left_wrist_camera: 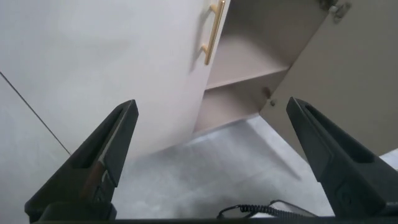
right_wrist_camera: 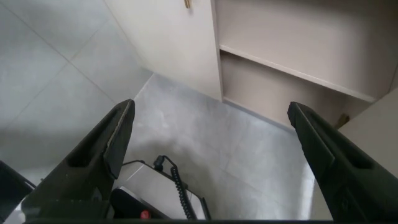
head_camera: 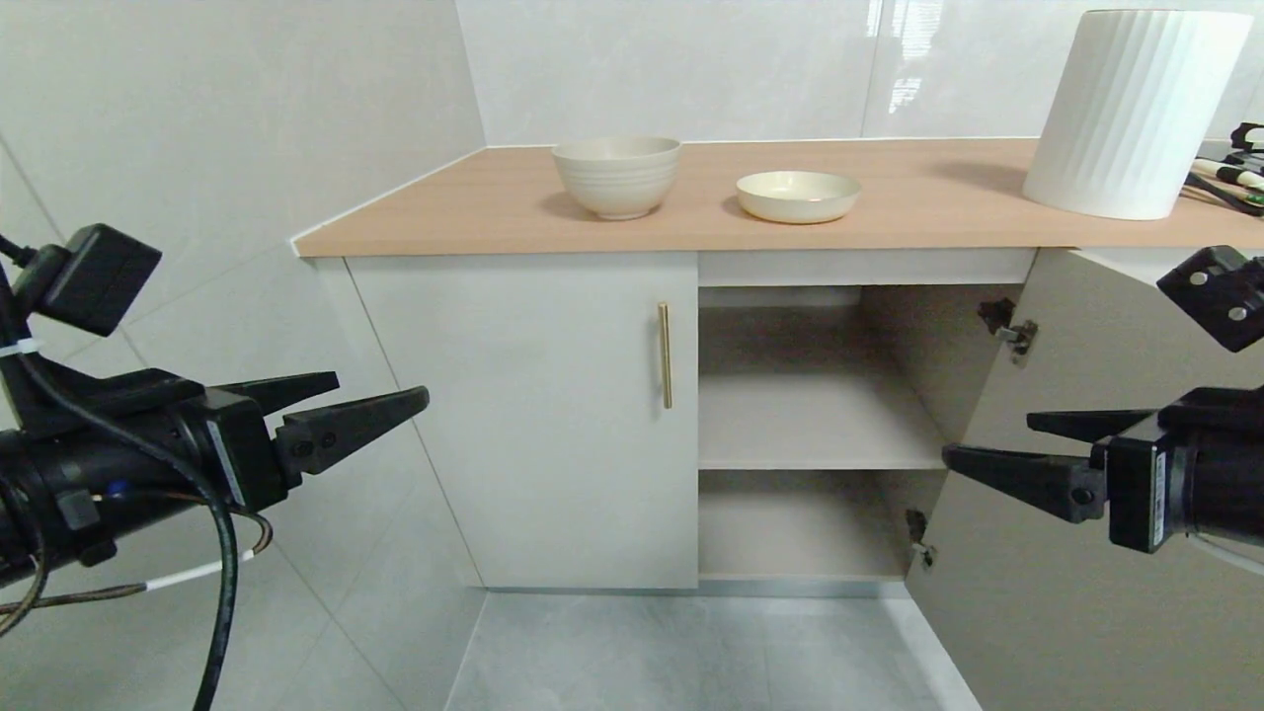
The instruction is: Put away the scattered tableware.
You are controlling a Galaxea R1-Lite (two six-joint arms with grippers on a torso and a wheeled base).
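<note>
A deep ribbed cream bowl (head_camera: 617,175) and a shallow cream dish (head_camera: 798,196) stand side by side on the wooden countertop (head_camera: 474,212). Under them the cabinet's right door (head_camera: 1057,553) is swung open, baring two shelves (head_camera: 810,425); the same shelves (left_wrist_camera: 242,68) (right_wrist_camera: 298,68) appear in both wrist views. My left gripper (head_camera: 380,397) (left_wrist_camera: 211,118) hangs open at the left, below counter height, facing the closed left door (head_camera: 533,415). My right gripper (head_camera: 983,444) (right_wrist_camera: 211,118) is open at the right, in front of the open door. Both hold nothing.
A tall white ribbed container (head_camera: 1136,114) stands at the counter's right end, with pens or tools (head_camera: 1229,173) behind it. A gold handle (head_camera: 665,355) is on the closed door. Tiled walls bound the left and back; grey floor (head_camera: 691,652) lies below.
</note>
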